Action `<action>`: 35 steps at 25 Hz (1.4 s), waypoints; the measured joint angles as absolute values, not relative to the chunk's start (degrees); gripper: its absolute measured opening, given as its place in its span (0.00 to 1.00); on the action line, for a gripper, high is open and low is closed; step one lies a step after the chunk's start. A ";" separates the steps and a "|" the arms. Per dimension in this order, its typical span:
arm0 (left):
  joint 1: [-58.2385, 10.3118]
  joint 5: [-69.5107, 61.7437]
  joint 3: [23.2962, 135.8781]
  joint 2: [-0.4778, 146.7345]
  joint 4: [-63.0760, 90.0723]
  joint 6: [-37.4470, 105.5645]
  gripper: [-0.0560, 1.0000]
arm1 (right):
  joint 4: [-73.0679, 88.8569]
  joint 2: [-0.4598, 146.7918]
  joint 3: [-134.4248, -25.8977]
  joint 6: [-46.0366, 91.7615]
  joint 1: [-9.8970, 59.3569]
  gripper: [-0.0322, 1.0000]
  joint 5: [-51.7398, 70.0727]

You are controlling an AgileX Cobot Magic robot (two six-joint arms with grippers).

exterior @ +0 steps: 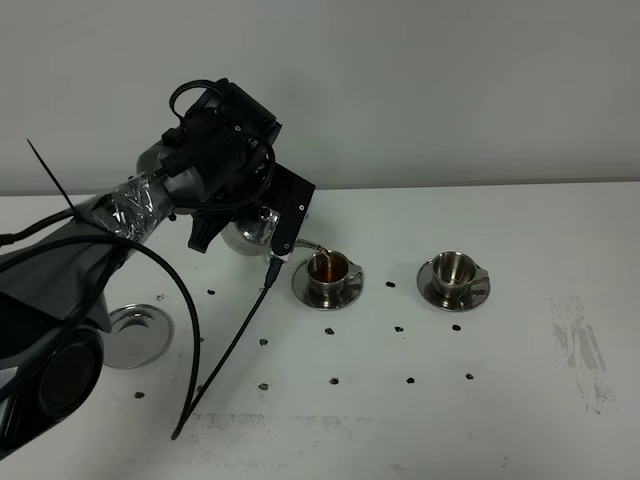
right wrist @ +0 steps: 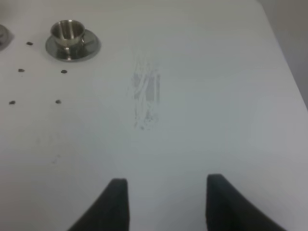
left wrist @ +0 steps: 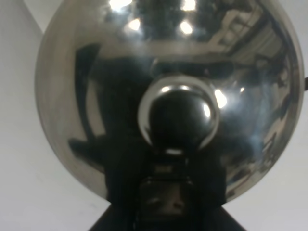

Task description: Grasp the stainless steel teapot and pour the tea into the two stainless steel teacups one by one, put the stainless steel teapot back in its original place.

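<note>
My left gripper (exterior: 262, 222) is shut on the stainless steel teapot (exterior: 252, 232) and holds it tilted above the table, spout toward the left teacup (exterior: 327, 273). Reddish-brown tea (exterior: 324, 268) streams from the spout into that cup, which stands on its saucer (exterior: 300, 287). The left wrist view is filled by the teapot's shiny lid and knob (left wrist: 179, 117). The right teacup (exterior: 455, 272) stands on its saucer; I see no tea in it. It also shows in the right wrist view (right wrist: 68, 32). The teapot's round saucer (exterior: 135, 335) lies bare at the left. My right gripper (right wrist: 166, 199) is open over bare table.
The white table (exterior: 520, 400) carries small dark marks (exterior: 400, 328) around the cups and a scuffed patch (exterior: 580, 350) at the right. A black cable (exterior: 235, 335) hangs from the left arm down to the table front.
</note>
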State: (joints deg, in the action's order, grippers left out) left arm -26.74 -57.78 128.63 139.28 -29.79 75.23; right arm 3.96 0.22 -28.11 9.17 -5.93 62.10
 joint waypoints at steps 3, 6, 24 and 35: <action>-26.74 -57.78 128.63 139.63 -30.50 76.08 0.29 | 3.84 0.22 -28.11 9.17 -5.93 0.41 62.10; -26.74 -57.78 128.63 139.70 -31.06 76.22 0.29 | 3.84 0.22 -28.11 9.17 -5.93 0.41 62.10; -27.89 -56.87 128.63 139.70 -33.57 76.33 0.29 | 3.84 0.22 -28.11 9.17 -5.93 0.41 62.10; -28.39 -56.58 128.63 139.70 -35.47 76.27 0.29 | 3.84 0.22 -28.11 9.17 -5.93 0.41 62.10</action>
